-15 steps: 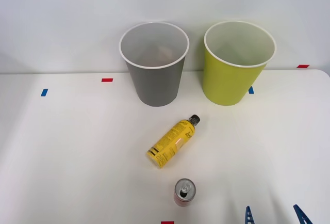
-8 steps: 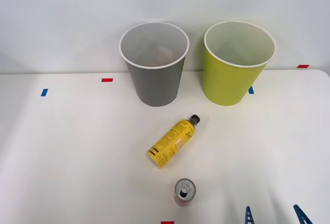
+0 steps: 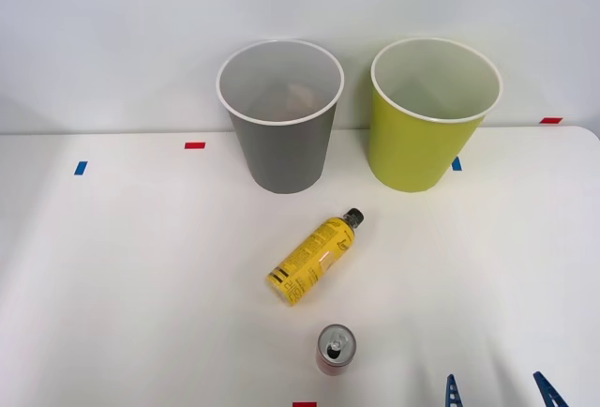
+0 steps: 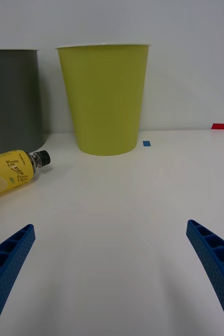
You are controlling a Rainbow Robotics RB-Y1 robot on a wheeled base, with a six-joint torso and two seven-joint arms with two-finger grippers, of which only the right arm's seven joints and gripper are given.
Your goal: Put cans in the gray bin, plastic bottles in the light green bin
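A small red can (image 3: 336, 349) with a silver top stands upright near the table's front edge. Behind it a yellow-labelled plastic bottle (image 3: 313, 256) (image 4: 11, 172) lies on its side, black cap toward the bins. The gray bin (image 3: 280, 114) (image 4: 11, 97) and the light green bin (image 3: 433, 112) (image 4: 105, 97) stand side by side at the back, gray on the left. My right gripper (image 3: 499, 392) (image 4: 112, 278) is open at the front edge, right of the can, with nothing between its blue fingers (image 4: 216, 262).
Small red tape marks (image 3: 195, 145) and blue tape marks (image 3: 81, 168) dot the white table. A white wall rises right behind the bins. The table's right edge curves away near the green bin.
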